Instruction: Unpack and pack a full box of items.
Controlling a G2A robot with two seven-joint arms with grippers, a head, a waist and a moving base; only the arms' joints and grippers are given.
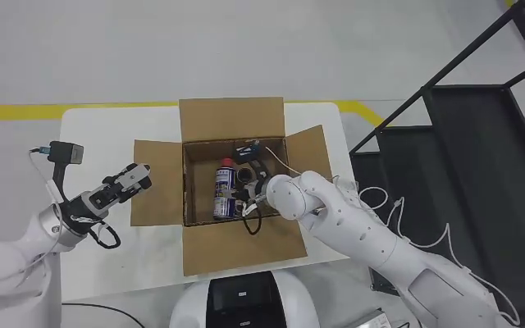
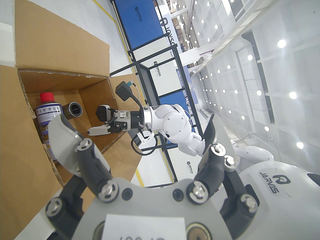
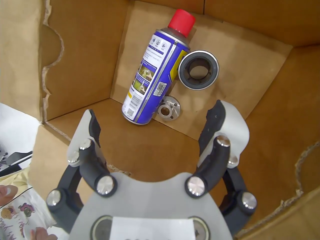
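Closest to the right wrist camera, the right gripper (image 3: 155,112) has its two fingers (image 3: 235,126) spread wide with nothing between them; it grips no item and touches none. Just beyond the fingertips, on the floor of the cardboard box (image 3: 82,38), a blue spray can (image 3: 155,76) with a red cap lies on its side. A small metal flange (image 3: 169,111) rests against the can near its base. A dark bearing ring (image 3: 198,69) sits just beside the can's shoulder, and I cannot tell whether the two touch. Seen from the top view, these three items cluster near the middle of the box, whose four flaps are folded outward over the white table (image 1: 98,131).

Every item I can make out is inside the box. I judge that lifting these three out is not yet done, and that the repacking comes after that. The spread fingers poised over the cluster suggest a pick is being lined up, most likely the can or the ring.

The right arm comes in from the robot's right, with its forearm over the near right corner of the box. Its wrist is bent so the gripper points into the opening.

The left gripper (image 1: 135,179) is also wide open and empty. Its fingers hang over the outer part of the left flap, aimed toward the box and well apart from the items.
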